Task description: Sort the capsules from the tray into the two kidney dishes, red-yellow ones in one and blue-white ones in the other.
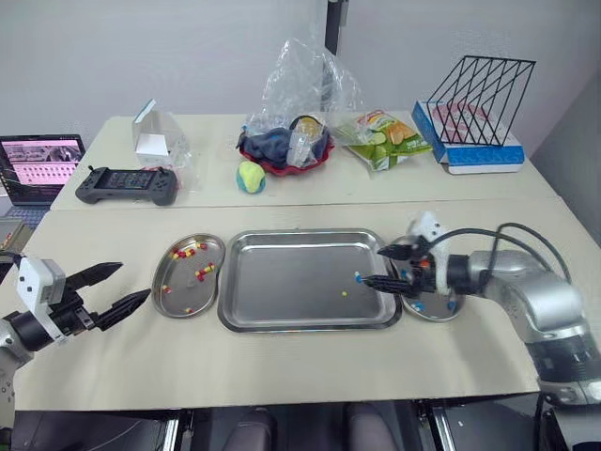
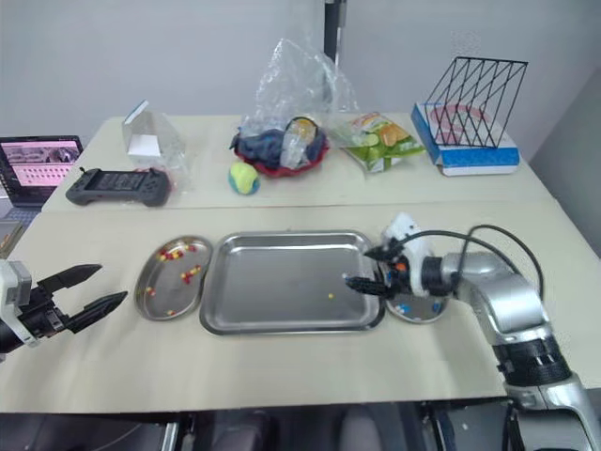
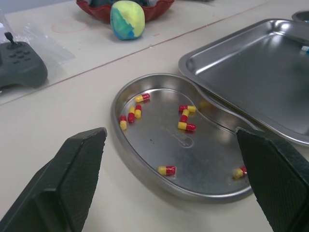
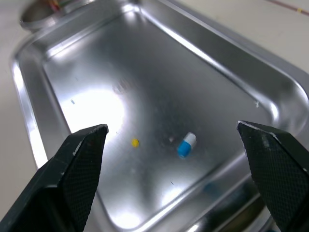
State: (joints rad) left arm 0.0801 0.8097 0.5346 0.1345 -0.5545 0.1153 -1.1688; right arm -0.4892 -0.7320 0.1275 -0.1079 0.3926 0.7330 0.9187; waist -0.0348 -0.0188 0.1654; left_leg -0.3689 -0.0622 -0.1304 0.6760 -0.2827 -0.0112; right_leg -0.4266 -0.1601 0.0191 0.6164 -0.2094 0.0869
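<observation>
Bright even light, glare on tray point(image 4: 96, 106)

No writing can be read: the laptop screen point(image 1: 39, 169) at far left, the snack bag point(image 1: 380, 139) and the blue box point(image 1: 484, 160) at far right carry only illegible print.

The two head views look forward and down from above the near edge of the table point(image 1: 282, 376), far enough back to take in the tray point(image 1: 291, 272), the left kidney dish point(image 1: 161, 299) and the right kidney dish point(image 1: 441, 315), and they share almost the whole scene, offset slightly sideways. The left wrist view sits low and close, facing between the spread fingers of the left gripper point(image 3: 170, 133) onto the left kidney dish and a tray corner. The right wrist view looks steeply down, nearer still, between the parted fingers of the right gripper point(image 4: 171, 126) into the tray's right end, sharing the blue-white capsule point(image 4: 186, 144) with the head views.
</observation>
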